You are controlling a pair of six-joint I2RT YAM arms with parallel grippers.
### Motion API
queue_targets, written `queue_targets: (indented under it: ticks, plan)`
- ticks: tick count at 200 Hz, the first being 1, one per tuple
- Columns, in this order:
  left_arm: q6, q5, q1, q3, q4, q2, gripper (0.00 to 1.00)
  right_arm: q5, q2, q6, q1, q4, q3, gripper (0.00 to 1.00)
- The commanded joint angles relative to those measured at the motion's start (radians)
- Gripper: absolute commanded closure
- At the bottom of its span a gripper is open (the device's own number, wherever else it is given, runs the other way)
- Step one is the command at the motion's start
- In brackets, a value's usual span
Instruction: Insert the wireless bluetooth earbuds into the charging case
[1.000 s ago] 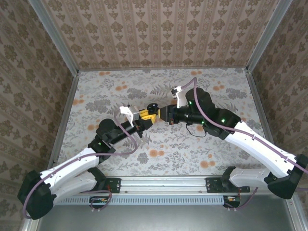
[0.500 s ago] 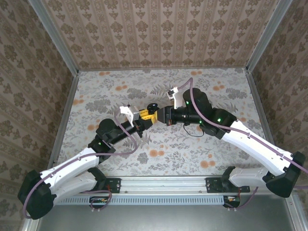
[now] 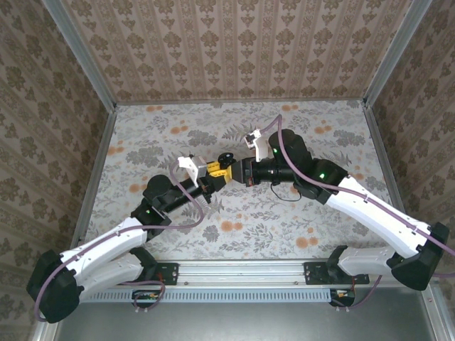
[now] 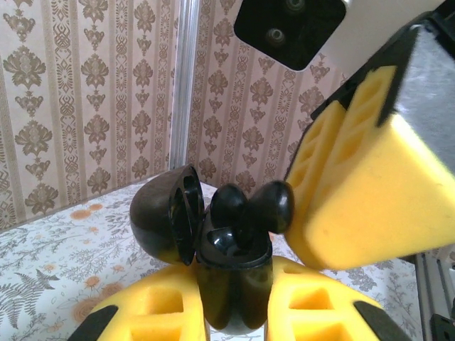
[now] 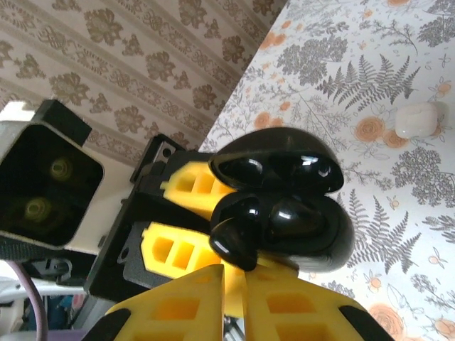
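Observation:
My left gripper (image 4: 234, 278) is shut on a glossy black charging case (image 4: 231, 298), held upright above the table with its lid (image 4: 162, 220) swung open to the left. One black earbud (image 4: 229, 204) sits in the case. A second black earbud (image 4: 276, 204) rests at the case's mouth, and my right gripper's fingertips are just beside it (image 5: 238, 240). From the right wrist the case (image 5: 313, 231) lies just past my fingertips, with the left gripper's yellow fingers (image 5: 186, 186) behind it. From above, both grippers (image 3: 219, 170) (image 3: 240, 170) meet at the case (image 3: 226, 158) mid-table.
A small white rounded box (image 5: 418, 119) lies on the flowered table (image 3: 320, 227) beyond the case. Patterned walls with metal posts (image 4: 183, 85) close in the table's back and sides. Both arms cross the table's middle.
The right gripper has shifted a little to the left, closer against the left gripper and the case. The left arm has stayed in place.

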Motion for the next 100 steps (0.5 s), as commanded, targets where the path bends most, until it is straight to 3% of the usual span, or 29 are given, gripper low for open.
queue_targets:
  ticks: [1, 49, 100]
  plan:
    - [-0.016, 0.013, 0.009, 0.015, 0.030, -0.012, 1.00, -0.046, -0.055, -0.073, -0.009, -0.108, 0.077, 0.84]
    - [-0.044, 0.056, 0.033, 0.016, 0.028, -0.008, 1.00, -0.103, -0.035, -0.173, -0.059, -0.288, 0.210, 0.76]
    - [-0.101, 0.245, 0.079, 0.052, 0.038, 0.040, 1.00, -0.102, 0.053, -0.388, -0.081, -0.434, 0.334, 0.61]
